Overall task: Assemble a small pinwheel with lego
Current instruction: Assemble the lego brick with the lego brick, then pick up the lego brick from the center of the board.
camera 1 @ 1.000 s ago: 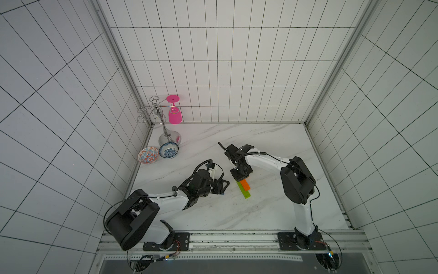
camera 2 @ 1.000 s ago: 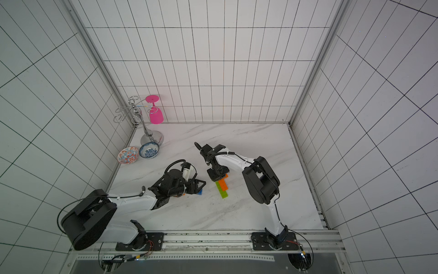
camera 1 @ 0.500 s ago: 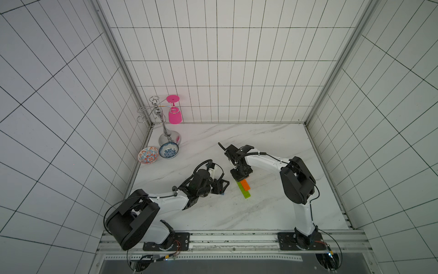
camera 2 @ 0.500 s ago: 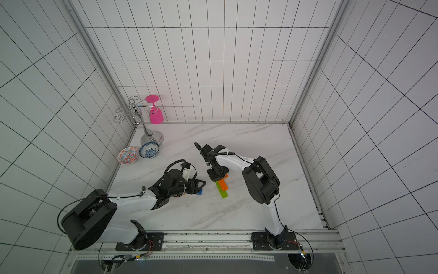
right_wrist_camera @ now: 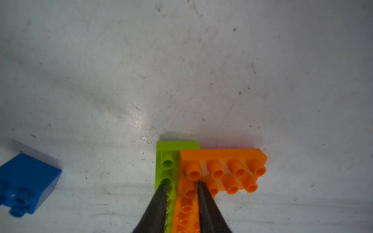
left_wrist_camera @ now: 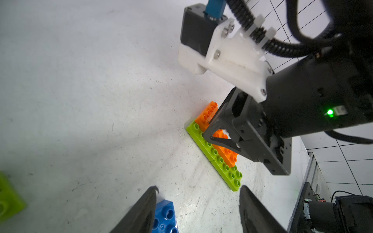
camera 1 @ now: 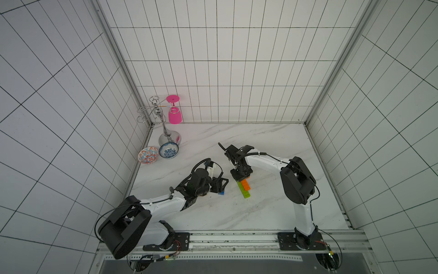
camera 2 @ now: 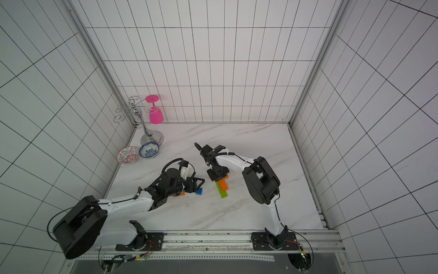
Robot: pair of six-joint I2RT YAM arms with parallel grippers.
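While right gripper (right_wrist_camera: 181, 184) stands narrowly parted, lego (right_wrist_camera: 222, 157) beneath — left gripper (left_wrist_camera: 198, 187) wide, blue brick (left_wrist_camera: 164, 213) beside

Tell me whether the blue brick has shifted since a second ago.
No. The blue brick keeps its place, lying just as it did relative to the blue bowl and the joined green and orange bricks.

Far left corner: a chrome wire glass rack (camera 1: 164, 129) with a pink plastic wine glass (camera 1: 175, 115) hanging upside down. An orange-patterned ceramic bowl (camera 1: 148, 155) and a blue-patterned ceramic bowl (camera 1: 168, 150) sit side by side on the white marble counter (camera 1: 260, 213).
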